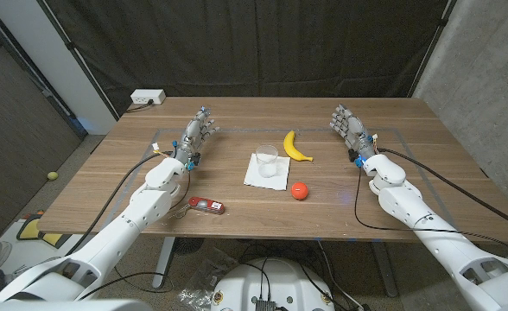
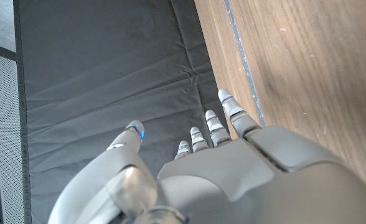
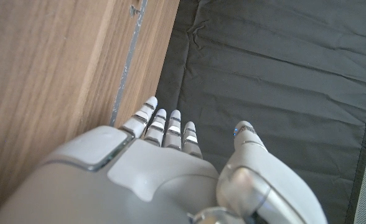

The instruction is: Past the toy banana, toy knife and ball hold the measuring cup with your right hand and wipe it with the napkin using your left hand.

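Note:
A clear measuring cup (image 1: 267,157) stands on a white napkin (image 1: 265,172) at the table's middle. Just behind and right of it lies the yellow toy banana (image 1: 297,146). An orange-red ball (image 1: 299,191) sits in front of the napkin's right corner. The toy knife (image 1: 206,205), red with a silver part, lies near the front edge on the left. My left hand (image 1: 197,130) is raised at the left of the cup, fingers spread, holding nothing. My right hand (image 1: 351,127) stands far right of the banana, fingers apart and empty. Both hands (image 2: 233,168) (image 3: 158,162) point toward the dark curtain.
A white power strip (image 1: 147,98) lies at the table's back left corner. Black cables run along both arms over the table. A dark curtain (image 1: 254,43) hangs behind the table. A small yellow-green ball (image 1: 53,175) lies on the floor at the left.

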`<state>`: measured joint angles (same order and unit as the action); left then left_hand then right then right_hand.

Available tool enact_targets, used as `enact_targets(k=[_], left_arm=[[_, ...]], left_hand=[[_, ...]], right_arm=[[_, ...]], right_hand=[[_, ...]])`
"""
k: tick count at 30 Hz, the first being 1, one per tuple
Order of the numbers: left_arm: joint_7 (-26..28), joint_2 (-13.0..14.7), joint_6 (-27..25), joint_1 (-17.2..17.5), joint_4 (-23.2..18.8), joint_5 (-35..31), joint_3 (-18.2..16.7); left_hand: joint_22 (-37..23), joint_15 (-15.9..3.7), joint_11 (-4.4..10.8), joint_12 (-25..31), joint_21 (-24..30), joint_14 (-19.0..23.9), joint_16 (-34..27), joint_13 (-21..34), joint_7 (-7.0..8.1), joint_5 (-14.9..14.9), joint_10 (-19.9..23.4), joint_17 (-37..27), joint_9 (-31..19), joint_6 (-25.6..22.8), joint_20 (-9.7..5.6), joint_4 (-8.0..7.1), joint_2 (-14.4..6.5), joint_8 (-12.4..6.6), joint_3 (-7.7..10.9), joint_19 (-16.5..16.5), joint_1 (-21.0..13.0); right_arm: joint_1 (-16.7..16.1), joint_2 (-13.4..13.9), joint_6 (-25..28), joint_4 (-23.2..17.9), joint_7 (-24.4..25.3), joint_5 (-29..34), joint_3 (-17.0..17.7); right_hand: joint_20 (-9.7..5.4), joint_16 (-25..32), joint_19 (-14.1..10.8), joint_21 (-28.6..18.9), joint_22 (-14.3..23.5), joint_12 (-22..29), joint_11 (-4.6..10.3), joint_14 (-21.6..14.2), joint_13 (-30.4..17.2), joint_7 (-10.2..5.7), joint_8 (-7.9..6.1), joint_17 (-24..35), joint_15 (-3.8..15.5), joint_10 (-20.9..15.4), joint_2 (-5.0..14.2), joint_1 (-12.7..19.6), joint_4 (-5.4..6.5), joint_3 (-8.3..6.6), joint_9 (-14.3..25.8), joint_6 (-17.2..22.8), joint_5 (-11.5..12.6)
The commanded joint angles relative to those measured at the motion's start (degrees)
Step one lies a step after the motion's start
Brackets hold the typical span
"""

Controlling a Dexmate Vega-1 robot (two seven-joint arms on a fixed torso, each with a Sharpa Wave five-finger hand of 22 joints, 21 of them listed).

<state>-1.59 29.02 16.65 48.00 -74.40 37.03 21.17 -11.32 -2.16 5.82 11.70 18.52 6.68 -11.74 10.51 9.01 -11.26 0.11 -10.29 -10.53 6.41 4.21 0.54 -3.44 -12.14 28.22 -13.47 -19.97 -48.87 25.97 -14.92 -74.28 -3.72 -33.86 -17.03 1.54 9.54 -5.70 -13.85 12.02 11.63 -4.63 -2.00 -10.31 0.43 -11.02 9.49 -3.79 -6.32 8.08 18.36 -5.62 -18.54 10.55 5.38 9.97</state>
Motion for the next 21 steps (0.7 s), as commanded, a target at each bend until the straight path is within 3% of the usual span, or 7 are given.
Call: enact_targets(k=[1,6,12,15,21], left_arm=[[-0.3,0.9,-1.3,-1.1,-0.2,-2.1,0.8],[-2.2,2.3,-2.8,-2.1,-0.3,-3.2,1.7],[-5.5,4.5,-3.9,-3.8,-0.2,-5.5,3.5],[-6.0,5.6,-4.1,-4.2,-0.7,-7.0,4.2],[-7.2,7.3,-4.2,-4.9,-1.6,-9.3,5.1]], left_hand=[[-0.3,-1.5,0.3,-0.5,-2.0,-4.6,1.7,0.2,-0.79,0.1,-0.4,-0.2,-0.3,-1.5,0.14,2.5,1.8,-0.28,0.05,5.5,-2.5],[-0.2,-0.81,-0.05,-0.7,-2.7,-5.9,1.7,0.3,-1.01,0.3,-1.2,-0.2,-0.4,0.1,0.19,3.09,3.0,0.41,-0.58,6.9,-2.7],[-0.2,-0.52,-0.61,-0.8,-3.0,-6.1,1.3,0.4,-2.59,0.3,-2.2,-0.3,-0.5,2.8,0.19,4.11,6.9,1.16,-2.73,7.4,-2.4],[-0.2,-0.26,-1.31,-0.7,-3.3,-6.2,1.1,0.5,-3.72,0.0,-2.5,-0.4,-0.7,3.3,0.2,4.89,9.4,0.95,-4.03,7.7,-2.5],[-0.1,-0.17,-1.93,-0.4,-3.5,-5.8,0.9,0.6,-5.1,-0.6,-2.3,-0.4,-0.8,2.6,-0.66,6.01,11.4,0.35,-4.98,7.9,-3.6]], right_arm=[[-1.8,-7.4,5.1,-1.2,-4.8,9.1,9.8],[-2.1,-10.2,6.1,-1.1,-7.3,11.9,12.9],[-2.5,-12.6,6.8,-1.4,-9.1,14.3,15.4],[-2.7,-13.6,7.1,-1.7,-9.4,15.3,16.2],[-3.4,-14.9,7.8,-3.0,-9.7,16.9,17.4]], right_hand=[[2.25,0.8,4.2,1.3,0.3,-0.2,0.59,0.3,-0.2,-0.33,-0.4,0.3,-0.41,1.0,-0.41,0.5,-0.45,-0.35,0.2,1.4,0.3],[2.85,1.0,3.9,1.1,0.2,0.2,0.61,-0.5,-0.2,-0.73,-0.02,0.3,-0.43,0.3,-0.59,0.5,-0.59,-0.33,0.2,0.5,0.2],[3.08,1.2,3.0,0.8,0.2,0.6,0.58,-1.6,-0.2,-0.77,0.01,0.3,-1.49,-0.9,-0.74,0.5,-0.67,-0.27,0.2,0.5,0.2],[3.12,1.2,2.9,0.7,0.2,0.7,0.61,-1.7,-0.2,-0.84,0.03,0.3,-1.6,-1.2,-0.77,0.4,-0.68,-0.26,0.2,0.4,0.2],[3.2,1.1,2.9,0.7,0.2,0.7,0.46,-1.7,-0.2,-0.82,0.02,0.3,-1.91,-1.3,-0.8,0.4,-0.68,-0.24,0.2,0.4,0.2]])
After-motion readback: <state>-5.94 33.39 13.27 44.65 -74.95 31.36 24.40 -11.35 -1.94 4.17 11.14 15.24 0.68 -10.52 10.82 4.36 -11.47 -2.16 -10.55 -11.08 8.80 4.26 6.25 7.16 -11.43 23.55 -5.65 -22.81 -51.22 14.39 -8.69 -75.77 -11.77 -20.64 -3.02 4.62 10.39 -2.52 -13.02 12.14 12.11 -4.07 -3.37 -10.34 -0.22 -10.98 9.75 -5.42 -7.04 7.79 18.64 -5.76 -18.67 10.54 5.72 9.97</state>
